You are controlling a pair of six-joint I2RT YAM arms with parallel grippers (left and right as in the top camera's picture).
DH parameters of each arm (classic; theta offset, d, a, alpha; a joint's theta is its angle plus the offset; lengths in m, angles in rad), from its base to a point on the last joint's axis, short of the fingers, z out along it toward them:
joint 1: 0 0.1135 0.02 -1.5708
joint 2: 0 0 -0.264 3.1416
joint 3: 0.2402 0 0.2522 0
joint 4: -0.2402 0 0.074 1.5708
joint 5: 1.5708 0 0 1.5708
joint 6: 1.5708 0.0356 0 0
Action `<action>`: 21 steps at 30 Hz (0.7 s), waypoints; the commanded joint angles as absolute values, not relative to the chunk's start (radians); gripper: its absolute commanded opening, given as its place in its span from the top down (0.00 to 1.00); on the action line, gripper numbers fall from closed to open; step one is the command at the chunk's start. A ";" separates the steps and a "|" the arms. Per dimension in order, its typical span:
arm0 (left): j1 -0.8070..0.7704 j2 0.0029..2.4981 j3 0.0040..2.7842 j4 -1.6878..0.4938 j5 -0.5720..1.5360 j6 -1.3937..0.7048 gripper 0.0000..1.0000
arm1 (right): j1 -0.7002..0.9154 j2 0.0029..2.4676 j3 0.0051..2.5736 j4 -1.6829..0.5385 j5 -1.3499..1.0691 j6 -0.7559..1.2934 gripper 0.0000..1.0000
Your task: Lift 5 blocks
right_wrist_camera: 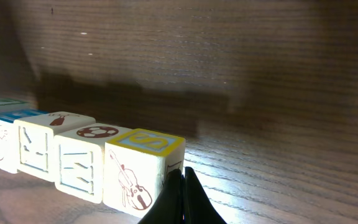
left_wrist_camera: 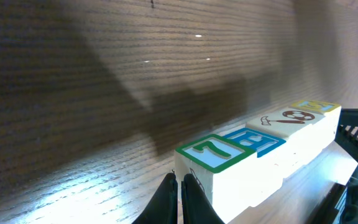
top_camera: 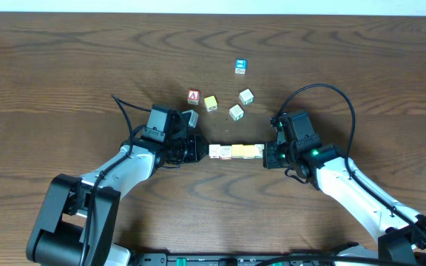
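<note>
A straight row of several blocks [top_camera: 236, 151] lies end to end between my two grippers. My left gripper [top_camera: 204, 150] is shut, its closed tips [left_wrist_camera: 180, 186] pressed against the green-topped end block [left_wrist_camera: 213, 152]. My right gripper [top_camera: 266, 154] is also shut, its tips [right_wrist_camera: 184, 180] against the yellow-topped end block with a violin picture [right_wrist_camera: 138, 174]. The row casts a shadow on the wood behind it. I cannot tell whether its underside touches the table.
Loose cubes lie behind the row: a red "A" cube [top_camera: 193, 96], a yellow one [top_camera: 211, 103], two whitish ones [top_camera: 236, 111] [top_camera: 246, 96], and a blue-faced one [top_camera: 239, 66] farther back. Both arms reach in from the front edge.
</note>
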State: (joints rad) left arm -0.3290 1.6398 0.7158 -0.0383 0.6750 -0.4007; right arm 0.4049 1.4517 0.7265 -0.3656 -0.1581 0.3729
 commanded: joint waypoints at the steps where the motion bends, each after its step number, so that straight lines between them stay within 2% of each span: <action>1: -0.373 1.612 0.758 -0.019 0.853 -0.417 0.93 | 0.446 1.432 0.772 -0.342 -0.386 0.373 0.99; 21: -0.373 1.612 0.758 -0.017 0.853 -0.417 0.93 | 0.446 1.432 0.810 -0.372 -0.386 0.373 0.99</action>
